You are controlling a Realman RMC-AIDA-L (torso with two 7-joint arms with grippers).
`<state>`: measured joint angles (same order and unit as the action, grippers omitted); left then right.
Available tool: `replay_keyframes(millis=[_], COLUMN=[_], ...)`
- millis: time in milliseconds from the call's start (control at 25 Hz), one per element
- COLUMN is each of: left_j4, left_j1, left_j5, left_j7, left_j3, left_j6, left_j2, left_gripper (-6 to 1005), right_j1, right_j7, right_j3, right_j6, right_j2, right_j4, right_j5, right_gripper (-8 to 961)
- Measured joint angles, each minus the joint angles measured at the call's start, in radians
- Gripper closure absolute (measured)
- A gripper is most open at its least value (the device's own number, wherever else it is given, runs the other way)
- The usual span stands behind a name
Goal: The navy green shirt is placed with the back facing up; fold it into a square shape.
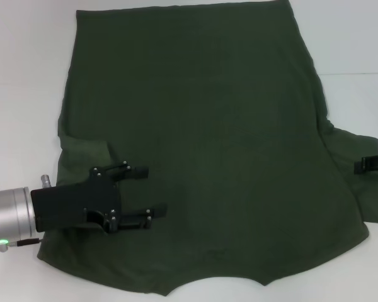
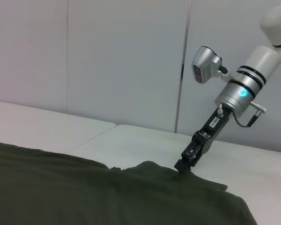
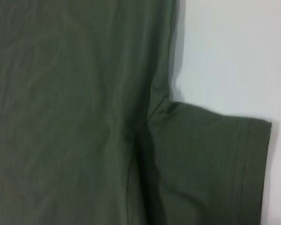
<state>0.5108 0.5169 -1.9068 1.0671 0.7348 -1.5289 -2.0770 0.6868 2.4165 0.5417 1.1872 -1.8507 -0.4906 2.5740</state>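
The navy green shirt (image 1: 201, 145) lies spread flat on the white table (image 1: 25, 50), plain side up, with the neckline toward me and the hem at the far side. My left gripper (image 1: 156, 190) hovers open over the shirt's near-left shoulder area, pointing toward the middle, with nothing between its fingers. My right gripper (image 1: 372, 164) sits at the right edge, just over the right sleeve (image 3: 210, 164). In the left wrist view the right gripper (image 2: 183, 165) has its tip down at the sleeve's cloth. The right wrist view shows that sleeve lying flat with its hem (image 3: 264, 168) on the table.
White table (image 1: 359, 44) surrounds the shirt on the far left and far right. A seam between two tabletops (image 2: 91, 138) runs beside the shirt. A pale wall (image 2: 107, 56) stands behind the table.
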Motion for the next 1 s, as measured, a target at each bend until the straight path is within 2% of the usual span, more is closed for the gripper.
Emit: replay_keyframes(millis=[520,1000], left_j4=[0.002,0.003], left_j1=[0.001,0.001], left_j5=[0.0,0.0], left_j7=[0.002,0.002], left_j3=[0.0,0.0], left_j6=[-0.004,-0.004], left_j2=[0.003,0.003], left_gripper=[153,153], right_j1=[-0.006,-0.006], right_j7=[0.02,0.022], right_j3=[-0.007,-0.022], right_j6=[0.019,0.032], right_j2=[0.011,0.013], right_j4=[-0.006,-0.004], right_j5=[-0.009,-0.009], right_gripper=[72,82])
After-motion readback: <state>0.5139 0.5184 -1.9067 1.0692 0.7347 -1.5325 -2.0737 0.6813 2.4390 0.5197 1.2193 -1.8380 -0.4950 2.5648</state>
